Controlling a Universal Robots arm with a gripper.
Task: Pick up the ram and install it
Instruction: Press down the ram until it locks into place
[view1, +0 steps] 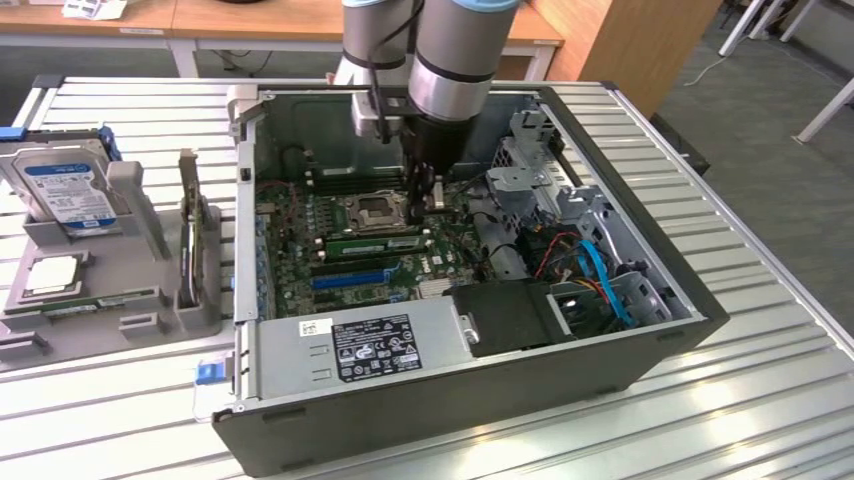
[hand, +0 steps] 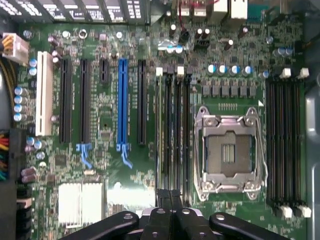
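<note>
The ram (view1: 378, 243) is a long green stick standing in a slot on the motherboard, right beside the CPU socket (view1: 374, 208), inside the open computer case (view1: 667, 330). My gripper (view1: 430, 212) reaches down into the case at the end of the ram towards the exterior view's right. In the wrist view my gripper (hand: 171, 196) is shut, its black fingers pressed together directly over one end of the bank of black memory slots (hand: 172, 130), next to the CPU socket (hand: 227, 152). I cannot tell whether the tips touch the stick.
A grey holder (view1: 134, 325) at the exterior view's left carries a blue-labelled hard drive (view1: 67, 185) and a square silver processor chip (view1: 54, 275). The power supply (view1: 360, 345), blue cables (view1: 601, 280) and drive cage (view1: 534, 170) crowd the case. Expansion slots (hand: 123, 105) lie beside the memory slots.
</note>
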